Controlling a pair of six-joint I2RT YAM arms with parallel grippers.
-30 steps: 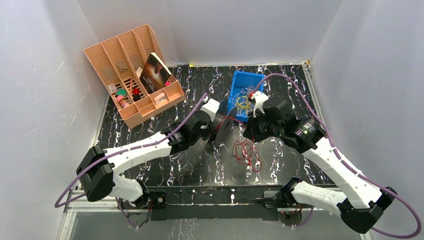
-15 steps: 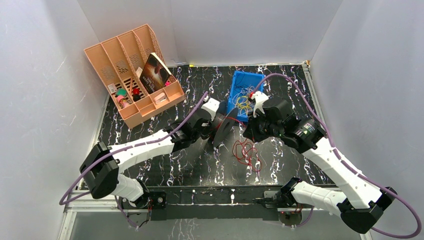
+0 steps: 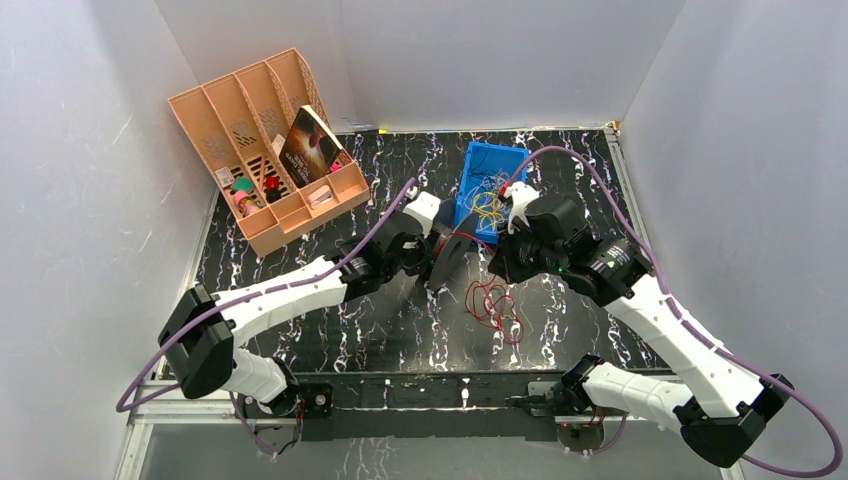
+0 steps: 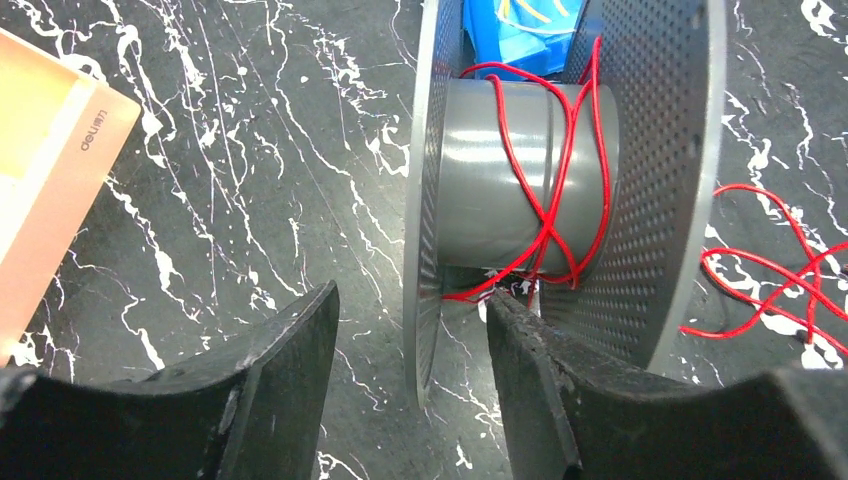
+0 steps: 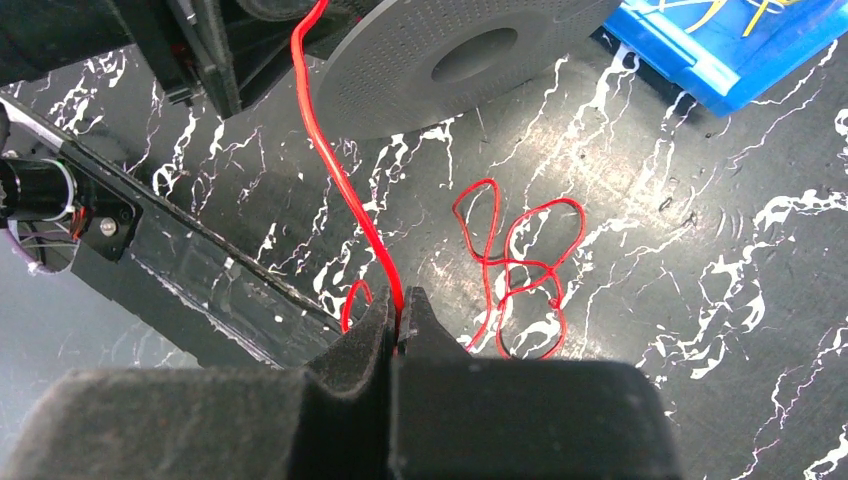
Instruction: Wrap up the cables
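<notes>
Few turns of thin red wire cable (image 4: 560, 170) sit on the grey perforated spool (image 4: 490, 180); most lies loose. Left claw (image 4: 410, 310) stands apart around a flange; right claw (image 5: 398, 315) is clamped on the cable.

Robot lab cell, white encl. walls (image 3: 80, 150), black marbled tabletop (image 3: 400, 340)

A spool (image 3: 447, 255) stands on edge on the table (image 3: 400, 335), red cables (image 3: 497, 305) looped just right of it, blue bin (image 3: 512, 160) behind, orange organizer (image 3: 262, 150) far left.

Wht walls (image 3: 450, 50) — blk marble tbl (image 3: 400, 335).
</notes>
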